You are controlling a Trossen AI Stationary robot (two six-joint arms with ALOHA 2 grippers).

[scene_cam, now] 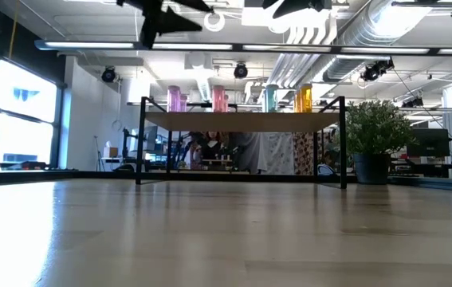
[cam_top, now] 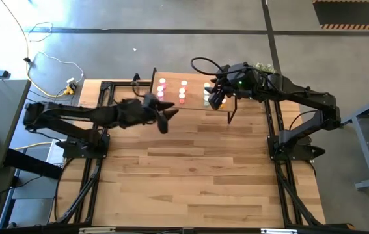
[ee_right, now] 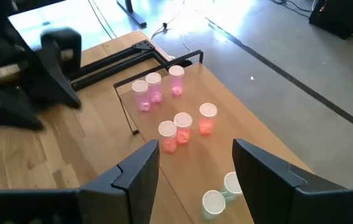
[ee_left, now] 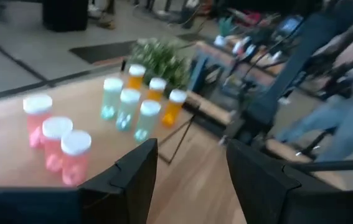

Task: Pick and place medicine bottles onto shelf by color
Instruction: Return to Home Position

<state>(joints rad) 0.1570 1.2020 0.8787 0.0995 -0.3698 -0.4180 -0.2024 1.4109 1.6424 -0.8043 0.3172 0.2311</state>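
The shelf [cam_top: 191, 104], a small light-wood board on thin black legs [scene_cam: 140, 143], stands at the table's far middle. On it the medicine bottles stand upright on their bases in colour groups: pink [ee_right: 154, 90], salmon-red [ee_right: 185, 127], pale green [ee_left: 126, 109] and orange [ee_left: 157, 93], all white-capped. My left gripper [cam_top: 169, 119] hangs open in the air just off the shelf's near left corner, nothing between its fingers [ee_left: 132, 180]. My right gripper [cam_top: 217, 101] hovers open above the shelf's right part, over the green and orange bottles, with nothing between its fingers [ee_right: 136, 174].
A potted plant [scene_cam: 373, 131] stands beyond the shelf's far right corner. Black frame rails [cam_top: 99, 162] run along the table's left and right sides. The wood-plank tabletop [cam_top: 197, 175] stretches from the shelf to the near edge.
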